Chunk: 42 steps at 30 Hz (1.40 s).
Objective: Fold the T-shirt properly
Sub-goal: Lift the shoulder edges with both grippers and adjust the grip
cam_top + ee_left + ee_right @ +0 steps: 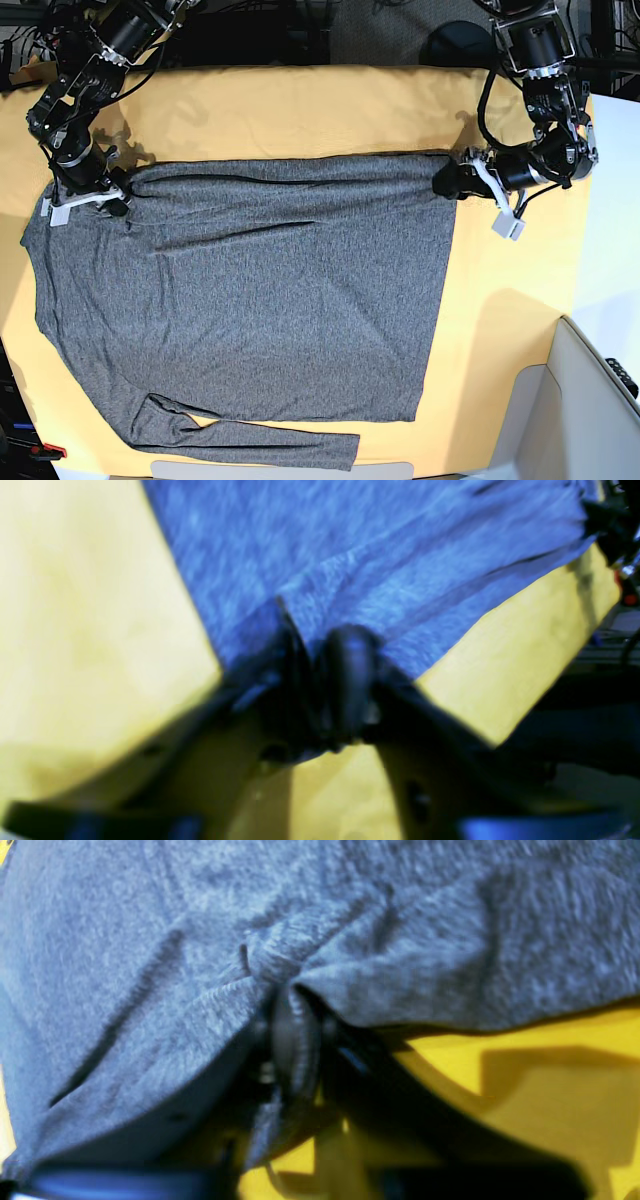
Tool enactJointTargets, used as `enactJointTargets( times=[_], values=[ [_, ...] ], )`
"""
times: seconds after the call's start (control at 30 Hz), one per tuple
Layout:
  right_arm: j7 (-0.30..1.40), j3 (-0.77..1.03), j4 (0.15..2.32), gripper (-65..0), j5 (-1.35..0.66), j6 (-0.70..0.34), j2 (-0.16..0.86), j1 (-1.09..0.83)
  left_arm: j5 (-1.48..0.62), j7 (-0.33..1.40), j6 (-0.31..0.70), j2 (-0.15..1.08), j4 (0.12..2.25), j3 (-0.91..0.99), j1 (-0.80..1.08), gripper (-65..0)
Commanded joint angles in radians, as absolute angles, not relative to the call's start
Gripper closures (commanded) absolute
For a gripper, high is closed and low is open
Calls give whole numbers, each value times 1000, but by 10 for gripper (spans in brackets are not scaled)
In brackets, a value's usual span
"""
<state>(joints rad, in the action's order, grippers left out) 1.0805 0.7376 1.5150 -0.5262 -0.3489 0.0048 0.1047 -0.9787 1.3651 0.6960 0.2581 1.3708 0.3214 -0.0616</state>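
Blur and hiding at both wrists
Left gripper [320,680] smeared by blur; T-shirt [300,955] folds hide the right gripper's [292,1050] fingertips

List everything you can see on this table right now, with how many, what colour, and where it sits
T-shirt: one, dark heather grey, long-sleeved, spread flat over most of the table, one sleeve lying along its near edge.
Table cloth: one, yellow-orange, covering the table under the shirt.
Left gripper: one, black, at the shirt's top corner on the base view's right, fingers at the fabric edge.
Right gripper: one, black, at the shirt's top corner on the base view's left, fabric bunched at its fingers.
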Motion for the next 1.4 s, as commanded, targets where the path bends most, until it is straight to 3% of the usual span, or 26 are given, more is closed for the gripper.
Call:
enactJointTargets(
  times=[0.0,0.1,0.2,0.43,0.7,0.87,1.0,1.37],
  values=[
    [1087,736,1531,-193,-518,-351,15,105,-1000,1354,698,271,1394,323,-81,-238],
    [1087,736,1534,-331,-519,-351,19,104,-1000,1356,698,277,1394,323,-81,-270],
    [1089,736,1577,-405,-519,-351,30,97,-1001,1377,698,306,1391,323,-85,-270],
    [1089,746,1659,-406,-521,-349,54,84,-1003,1389,698,325,1394,328,-85,-270],
    [1089,929,1702,-406,-521,-344,5,68,-1003,1385,698,328,1394,326,-81,-269],
    [1086,992,1695,-406,-521,-222,-21,71,-1003,1383,698,328,1394,325,-79,-269],
    [1081,993,1693,-406,-521,-213,-35,93,-1003,1383,698,328,1394,325,-79,-269],
    [1081,1076,1469,-406,-521,-209,-31,206,-1003,1382,698,328,1394,325,-62,-269]
  ],
)
